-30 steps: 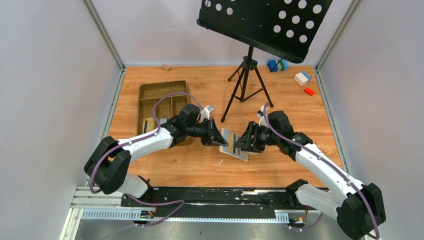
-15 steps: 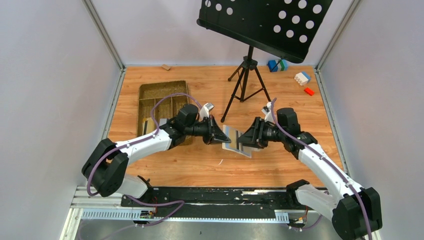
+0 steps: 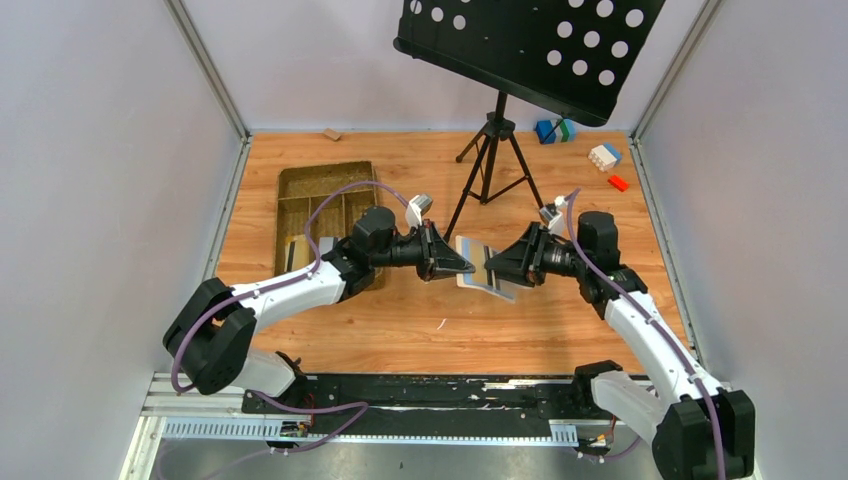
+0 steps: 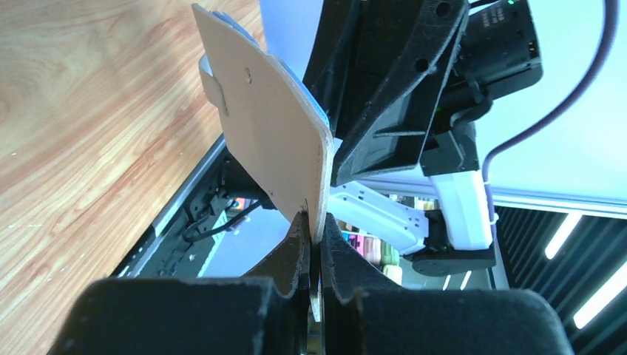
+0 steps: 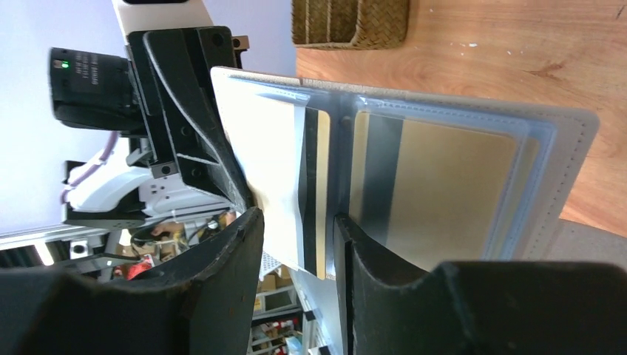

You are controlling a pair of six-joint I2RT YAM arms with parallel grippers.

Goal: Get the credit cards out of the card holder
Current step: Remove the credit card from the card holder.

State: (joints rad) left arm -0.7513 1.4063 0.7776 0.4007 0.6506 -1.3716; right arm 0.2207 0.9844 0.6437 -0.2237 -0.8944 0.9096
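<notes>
The card holder hangs open above the table between both arms, its cream outside facing the left wrist camera. My left gripper is shut on its lower edge. In the right wrist view the clear pockets show the credit cards: a silvery-gold one with a dark stripe and a narrow striped edge beside the fold. My right gripper is open and straddles that striped edge; a gap remains on its left side. The holder's cream rim frames the pockets.
A woven brown compartment tray lies at the left behind the left arm. A black music stand on a tripod stands just behind the grippers. Toy blocks and a small wooden piece lie near the back wall.
Both grippers and the holder have risen and shifted toward the back and right. The right gripper's jaws have narrowed around the card edge. The left grip is unchanged.
</notes>
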